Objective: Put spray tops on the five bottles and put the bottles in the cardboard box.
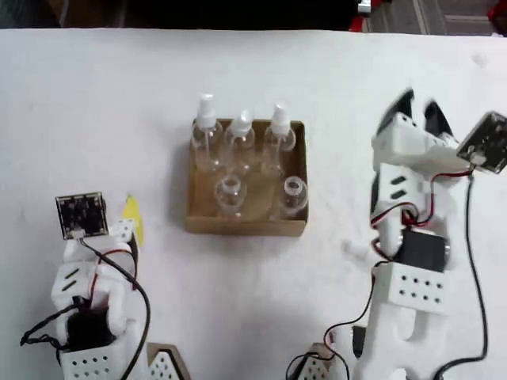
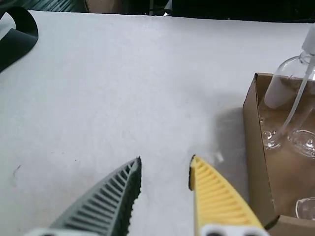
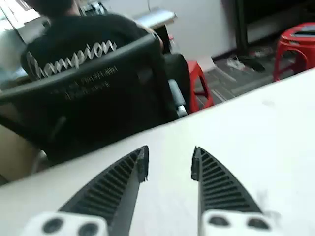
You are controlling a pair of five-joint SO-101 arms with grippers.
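Note:
The cardboard box (image 1: 297, 218) sits mid-table and holds five clear bottles. The three in its back row wear white spray tops (image 1: 207, 107), (image 1: 242, 121), (image 1: 280, 117). The two in front, bottle (image 1: 230, 195) and bottle (image 1: 291, 196), have bare necks. My left gripper (image 1: 127, 215) rests low at the near left, well left of the box, open and empty. In the left wrist view the left gripper (image 2: 165, 169) hovers over bare table with the box wall (image 2: 253, 147) and a topped bottle (image 2: 288, 83) to one side. My right gripper (image 1: 420, 109) is raised to the right of the box. In its own wrist view the right gripper (image 3: 169, 160) stands open, holding nothing.
The white table (image 1: 95, 119) stretches wide around the box. A small white scrap (image 1: 353, 248) lies near the right arm's base. A dark curved object (image 2: 17, 34) sits at the table's far edge in the left wrist view.

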